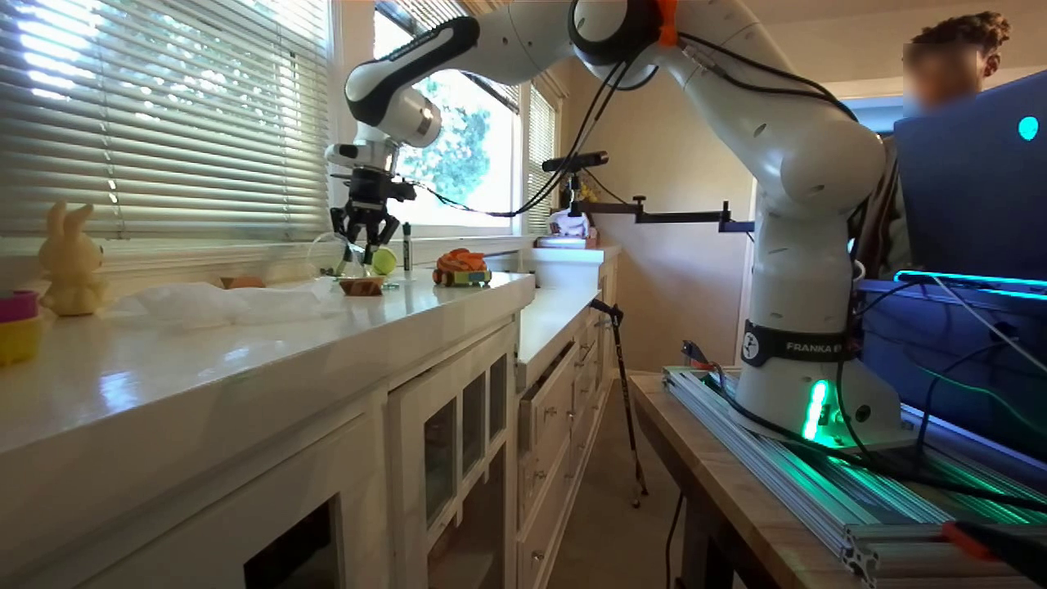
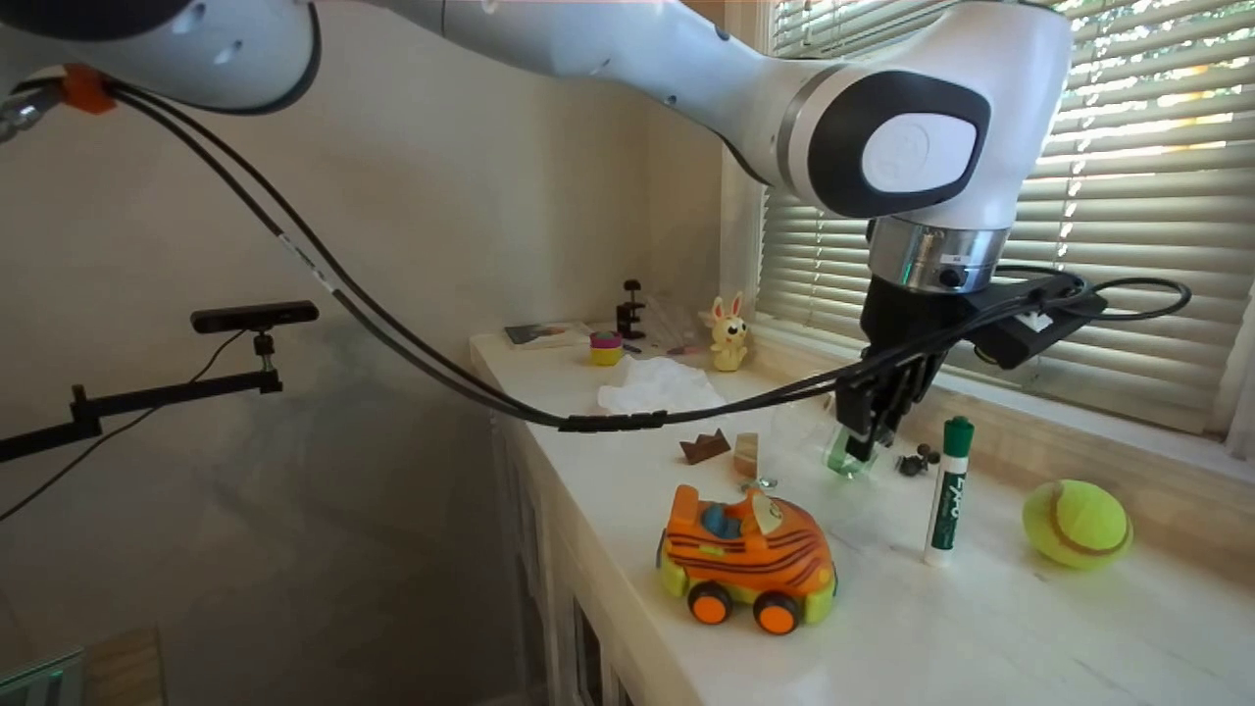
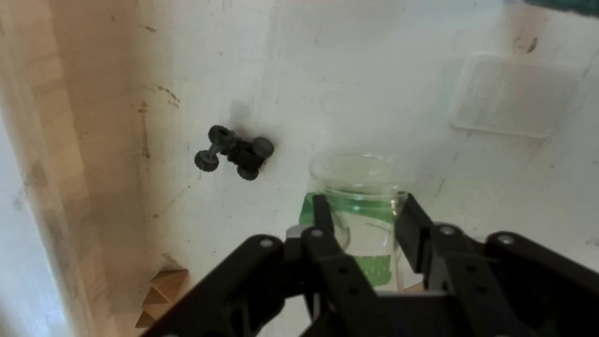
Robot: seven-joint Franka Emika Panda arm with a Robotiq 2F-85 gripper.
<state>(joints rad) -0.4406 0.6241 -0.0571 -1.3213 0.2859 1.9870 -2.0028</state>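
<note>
Green bands show on the clear cup [image 3: 369,229] at my end effector [image 3: 366,206]. I have one finger on either side of it; they stand apart with the cup between them, and I cannot tell whether they clamp it. It rests on the white worktop [image 2: 882,637]. Just beside the cup, toward the window blinds [image 2: 1157,186], I see a small black wheeled piece [image 3: 241,152]. On the cup's other side, away from the blinds, a clear flat piece [image 3: 514,96] lies near it, as do a brown wooden piece [image 2: 706,447] and a paler block [image 2: 746,454]; an orange toy car [image 2: 750,564] stands farther from the cup. A green-capped marker [image 2: 947,495] stands upright near the cup, and a tennis ball [image 2: 1077,525] rests farther off. Well apart from the cup, opposite the car, I see a crumpled white sheet [image 2: 659,385] and a yellow bunny figure [image 2: 728,338].
</note>
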